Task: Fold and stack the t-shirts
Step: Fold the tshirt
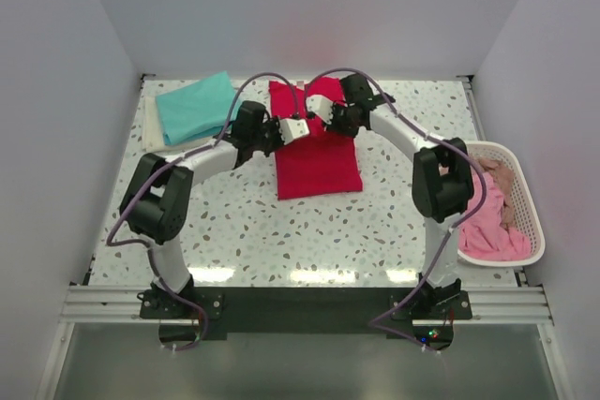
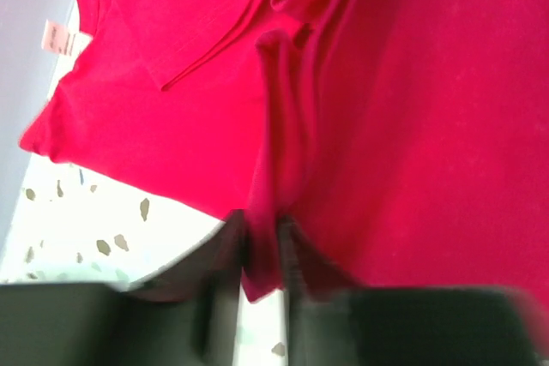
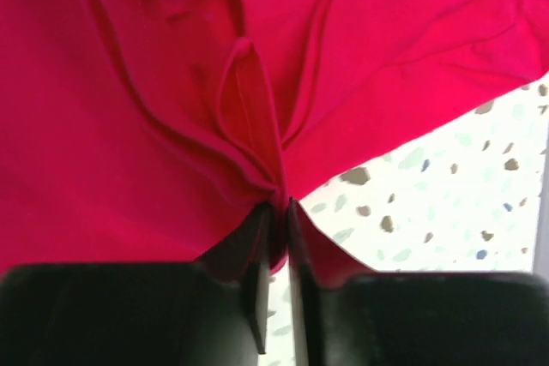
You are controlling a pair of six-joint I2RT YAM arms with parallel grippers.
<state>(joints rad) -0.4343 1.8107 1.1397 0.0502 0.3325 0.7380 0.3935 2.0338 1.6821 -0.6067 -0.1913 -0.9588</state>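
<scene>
A crimson-red t-shirt [image 1: 317,164] lies partly folded at the middle of the table, its top edge at the back beyond the two grippers. My left gripper [image 1: 300,128] is shut on a pinched fold of the red t-shirt [image 2: 403,117], and the cloth hangs out below the jaws of the left gripper [image 2: 262,246]. A small white neck label [image 2: 58,38] shows at the red t-shirt's back edge. My right gripper [image 1: 313,111] is shut on another ridge of the red t-shirt [image 3: 129,126], the cloth puckering into the right gripper [image 3: 279,222].
A folded teal t-shirt [image 1: 195,106] lies on a cream one [image 1: 153,134] at the back left. A white mesh basket [image 1: 498,148] at the right edge holds pink t-shirts [image 1: 487,227]. Speckled table [image 1: 281,231] shows in front of the red shirt.
</scene>
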